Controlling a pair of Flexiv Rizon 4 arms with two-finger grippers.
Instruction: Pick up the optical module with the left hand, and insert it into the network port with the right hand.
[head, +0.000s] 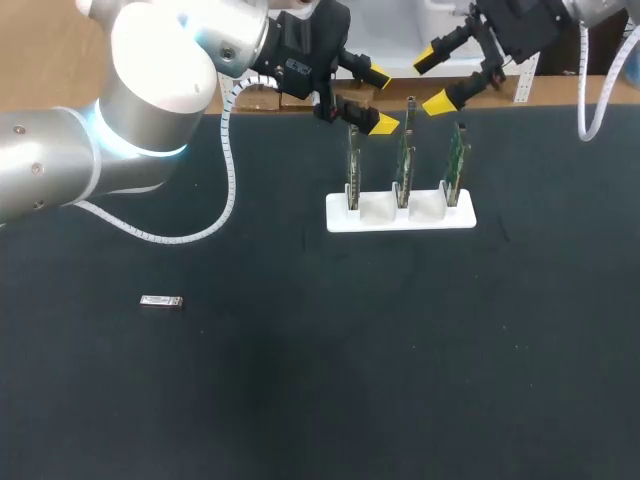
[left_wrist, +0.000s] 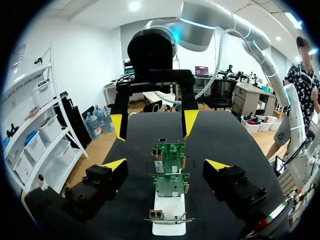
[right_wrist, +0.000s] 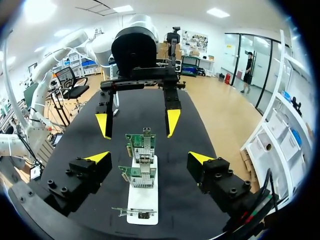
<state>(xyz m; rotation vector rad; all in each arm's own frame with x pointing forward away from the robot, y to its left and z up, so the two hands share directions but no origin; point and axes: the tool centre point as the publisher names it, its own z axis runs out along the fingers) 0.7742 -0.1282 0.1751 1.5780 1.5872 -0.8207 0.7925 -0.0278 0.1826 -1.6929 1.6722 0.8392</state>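
Note:
The optical module (head: 161, 301), a small silver bar, lies flat on the dark table at the left, far from both grippers. Three green network cards (head: 405, 160) stand upright in a white holder (head: 400, 214) at the back centre. My left gripper (head: 381, 99) hangs open just behind the left card. My right gripper (head: 434, 80) is open above and behind the middle and right cards. In the left wrist view the cards (left_wrist: 168, 165) line up ahead of my open left gripper (left_wrist: 166, 165), their ports (left_wrist: 161, 151) facing it. The right wrist view shows its open gripper (right_wrist: 149, 157) over the cards (right_wrist: 141, 145).
The black mat (head: 330, 380) covers the whole table. A coiled white cable (head: 228, 170) loops down from my left arm onto the mat, left of the holder. The table's back edge runs just behind the grippers.

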